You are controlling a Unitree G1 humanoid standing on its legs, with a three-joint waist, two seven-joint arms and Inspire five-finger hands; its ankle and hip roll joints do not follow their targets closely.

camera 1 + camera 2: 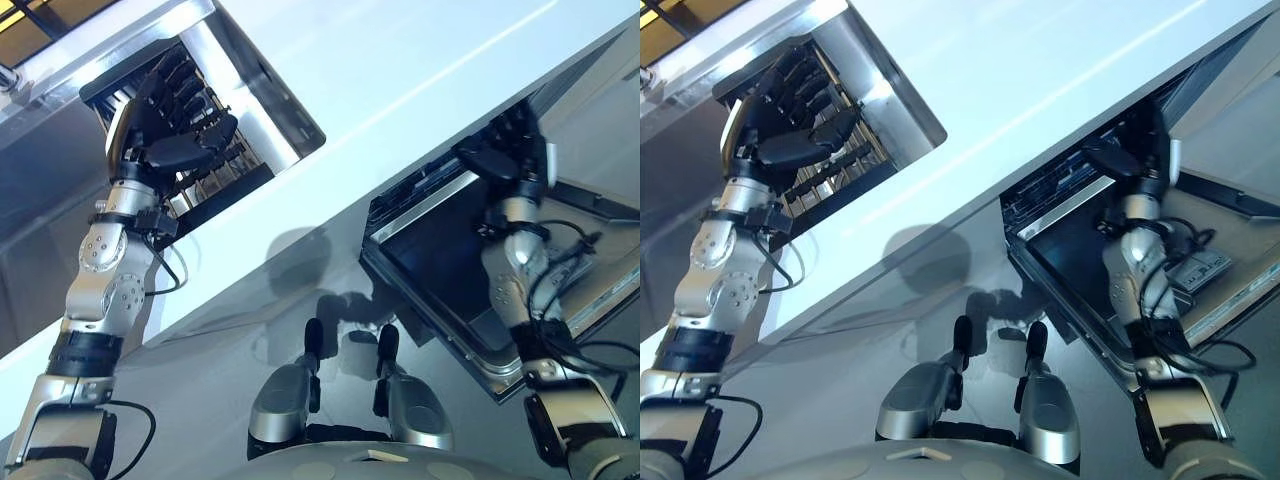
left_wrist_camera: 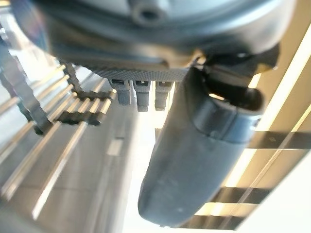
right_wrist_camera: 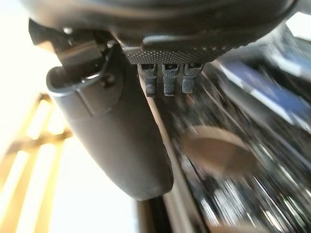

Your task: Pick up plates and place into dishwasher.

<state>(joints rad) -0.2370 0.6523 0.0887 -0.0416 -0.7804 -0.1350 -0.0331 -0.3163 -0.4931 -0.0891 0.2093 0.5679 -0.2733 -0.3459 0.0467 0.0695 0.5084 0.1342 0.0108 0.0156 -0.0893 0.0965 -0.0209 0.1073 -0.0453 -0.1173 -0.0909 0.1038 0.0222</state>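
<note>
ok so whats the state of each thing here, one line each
dishwasher door: open, lowered in front of the robot
dishwasher rack: inside the machine behind the open door, contents too blurred to tell
dish rack: sits in the counter recess, no plate visible in it
left hand: raised over the dish rack, fingers straight, holding nothing
right hand: at the dishwasher opening, fingers straight, holding nothing

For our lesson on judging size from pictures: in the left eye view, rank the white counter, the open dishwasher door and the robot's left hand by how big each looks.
1. White counter, largest by far.
2. Dishwasher door.
3. Left hand, smallest; it sits nearer the camera, so its true size may be smaller than it looks.
</note>
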